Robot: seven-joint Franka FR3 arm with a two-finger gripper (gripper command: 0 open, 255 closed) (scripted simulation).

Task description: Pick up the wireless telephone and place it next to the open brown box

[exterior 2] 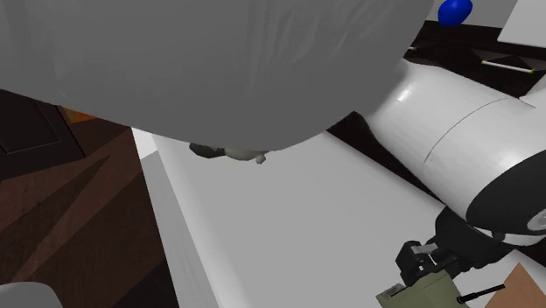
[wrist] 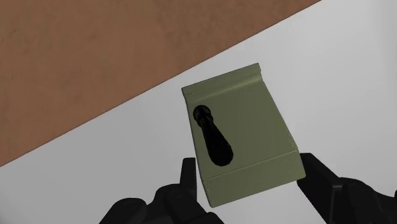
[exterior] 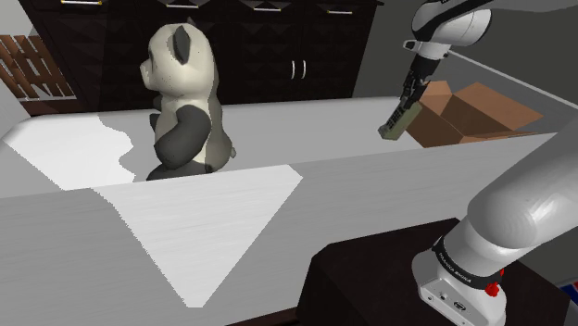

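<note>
The end effector [wrist: 249, 170] is closed on the telephone [wrist: 245, 121], an olive-green handset. The two fingers clasp it near one end, and most of its body projects beyond the fingertips. In the shoulder view the telephone hangs tilted and appears clear of the desk [exterior: 306, 130], just beside the near flap of the open brown box [exterior: 477, 111]. Risks noted: the hold sits off the handset's middle, so a jolt or quick swing could make it pivot or slide out before it is set down. The box flap lies close alongside, so a descent drifting towards it could land the handset on the flap or inside the box, or nudge the box aside. A release from height could make the handset bounce or topple. The toy panda [exterior: 185, 102] stands well apart and poses no hazard.
</note>
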